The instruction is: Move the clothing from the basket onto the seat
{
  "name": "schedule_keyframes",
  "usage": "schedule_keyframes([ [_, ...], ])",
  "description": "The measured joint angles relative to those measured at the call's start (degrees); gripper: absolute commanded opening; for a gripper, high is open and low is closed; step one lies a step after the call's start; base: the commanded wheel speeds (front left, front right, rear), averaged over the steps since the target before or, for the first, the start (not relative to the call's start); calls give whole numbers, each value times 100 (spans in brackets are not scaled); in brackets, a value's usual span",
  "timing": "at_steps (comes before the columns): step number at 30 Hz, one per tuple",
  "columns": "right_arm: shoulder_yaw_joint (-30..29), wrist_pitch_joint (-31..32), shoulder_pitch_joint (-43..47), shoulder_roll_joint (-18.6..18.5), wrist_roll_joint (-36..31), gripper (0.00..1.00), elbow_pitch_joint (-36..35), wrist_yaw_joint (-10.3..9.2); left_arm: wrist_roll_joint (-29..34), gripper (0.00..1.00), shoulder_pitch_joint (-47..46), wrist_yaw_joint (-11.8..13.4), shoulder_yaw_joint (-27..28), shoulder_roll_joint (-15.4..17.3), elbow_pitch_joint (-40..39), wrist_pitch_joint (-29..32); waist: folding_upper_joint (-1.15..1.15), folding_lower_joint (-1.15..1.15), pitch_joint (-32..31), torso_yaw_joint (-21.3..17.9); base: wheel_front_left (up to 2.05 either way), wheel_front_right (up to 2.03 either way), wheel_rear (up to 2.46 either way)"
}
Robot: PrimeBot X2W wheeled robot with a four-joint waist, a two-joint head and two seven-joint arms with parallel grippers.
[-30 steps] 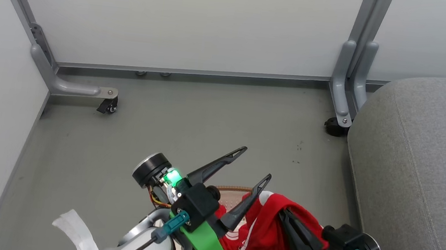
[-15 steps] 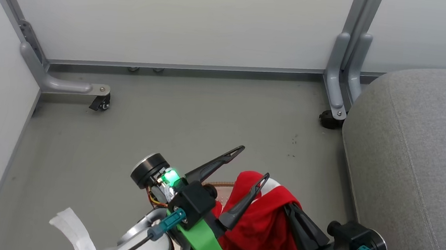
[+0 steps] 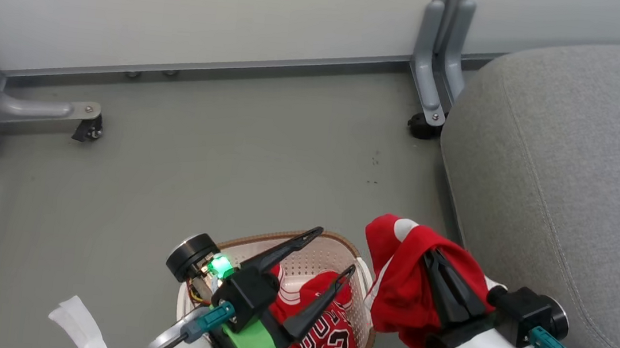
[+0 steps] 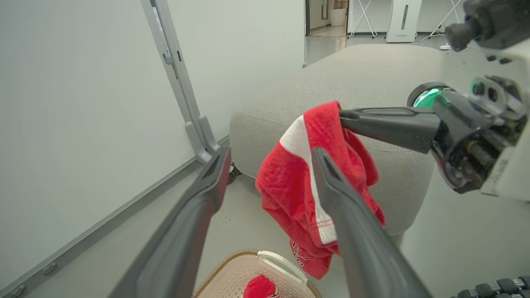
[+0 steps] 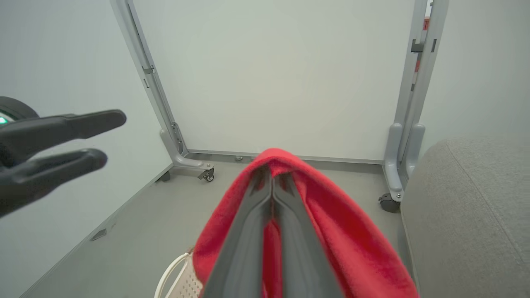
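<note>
Head view: the right gripper (image 3: 431, 255), fingers pressed together, pinches a red jersey (image 3: 398, 290) that drapes around them, up off the basket (image 3: 307, 267) at its left; the seat (image 3: 564, 166) lies just to its right. The left gripper (image 3: 336, 250), fingers spread and empty, hovers over the basket, a second jersey (image 3: 330, 337) beneath it. Left wrist view: the red jersey hangs beyond the spread fingers, before the seat. Right wrist view: red cloth wraps the closed fingers.
</note>
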Motion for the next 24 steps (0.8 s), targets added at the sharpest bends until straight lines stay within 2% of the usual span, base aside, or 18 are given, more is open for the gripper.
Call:
schedule_keyframes([
  [16,-532,0,105,241,-59,0,-877,0,46,100,-168,-66,-344,312,10,-130,0,0,787,-1241,0,0,0],
  [24,-803,0,203,274,-88,0,-1220,0,46,100,-458,-81,-492,422,-16,-69,0,0,1279,-1722,0,0,0],
])
